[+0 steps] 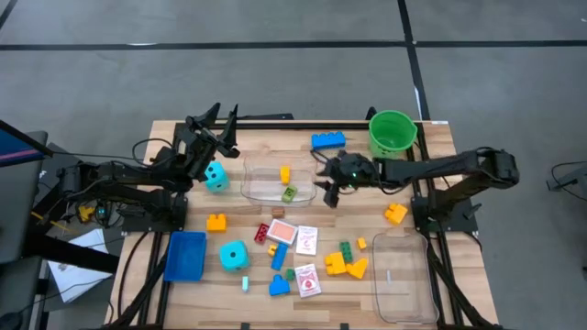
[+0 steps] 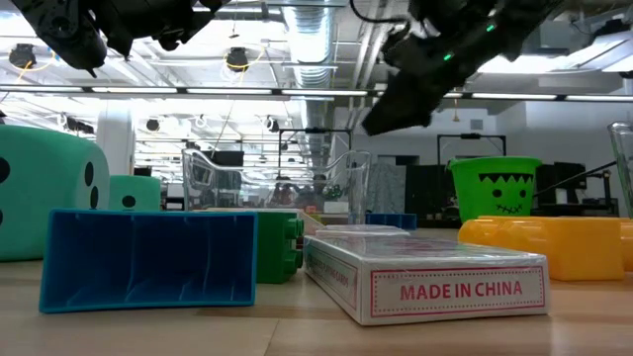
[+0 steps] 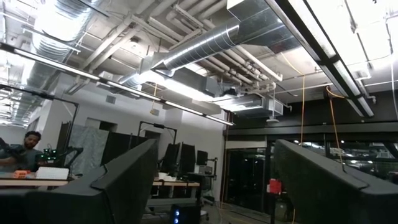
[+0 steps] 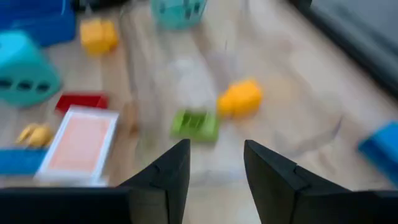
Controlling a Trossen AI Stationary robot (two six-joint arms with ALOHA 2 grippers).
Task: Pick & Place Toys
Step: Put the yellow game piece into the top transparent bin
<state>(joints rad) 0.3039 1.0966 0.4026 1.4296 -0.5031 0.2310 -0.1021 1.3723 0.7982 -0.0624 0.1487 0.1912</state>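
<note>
- The right gripper (image 1: pixel 327 186) hangs at the right end of the clear tub (image 1: pixel 252 188), fingers partly open, holding nothing.
- A green brick (image 4: pixel 195 124) and a yellow brick (image 4: pixel 240 98) lie inside this tub.
- The left gripper (image 1: pixel 213 117) is raised left of the tub, fingers wide open, empty.

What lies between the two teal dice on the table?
In the high view, one orange brick lies between the upper die and lower die.

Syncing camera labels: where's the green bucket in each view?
High view: green bucket at the table's far edge, right of centre, just behind the right arm.
Low view: green bucket at right, in the background, a face printed on it.
Left wrist view: not in it; only ceiling and room.
Right wrist view: not in it.
Shared landmark: the clear tub, except in the left wrist view.
</note>
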